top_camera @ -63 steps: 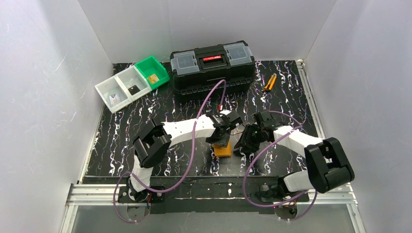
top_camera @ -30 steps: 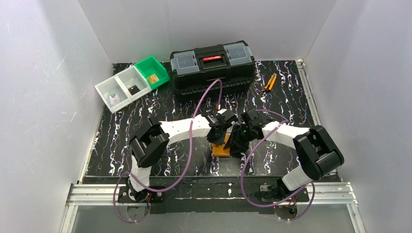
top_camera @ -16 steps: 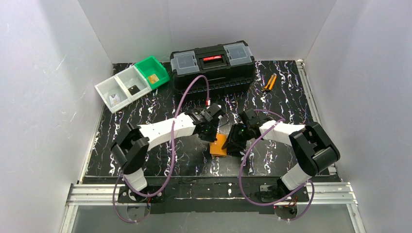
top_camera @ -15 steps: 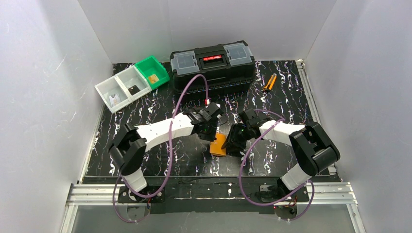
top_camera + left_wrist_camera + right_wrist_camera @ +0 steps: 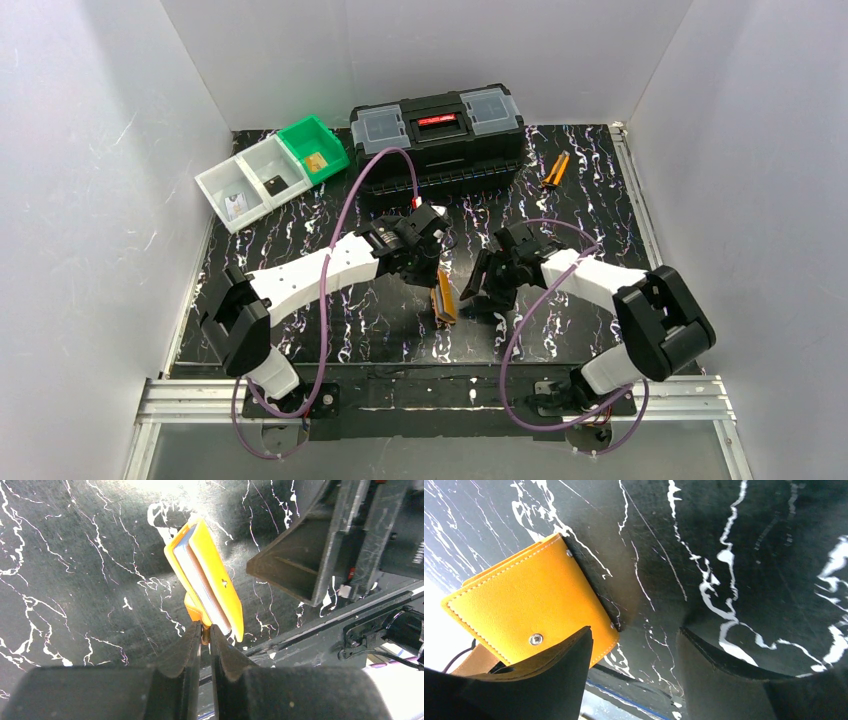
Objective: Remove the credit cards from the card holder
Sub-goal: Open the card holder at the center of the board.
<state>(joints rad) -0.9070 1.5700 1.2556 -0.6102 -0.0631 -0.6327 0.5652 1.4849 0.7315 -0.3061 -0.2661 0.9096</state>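
Note:
The orange card holder (image 5: 443, 303) stands tilted up on its edge above the mat, in the middle near the front. My left gripper (image 5: 432, 280) is shut on the small orange tab at its lower corner (image 5: 202, 630). In the left wrist view the card holder (image 5: 207, 577) shows two orange covers with a grey layer between them; I cannot make out separate credit cards there. My right gripper (image 5: 481, 290) stands open just right of it. In the right wrist view the card holder (image 5: 529, 612) lies beyond the left finger, and nothing is between the fingers of the right gripper (image 5: 634, 635).
A black toolbox (image 5: 436, 135) stands at the back. White bins (image 5: 252, 182) and a green bin (image 5: 313, 148) at the back left hold small flat items. Orange-handled pliers (image 5: 554, 170) lie at the back right. The mat's front edge and a metal rail (image 5: 440, 395) are close.
The left arm rose, tipping the card holder from flat up onto its edge. The right gripper opened, came off the holder and drew slightly right.

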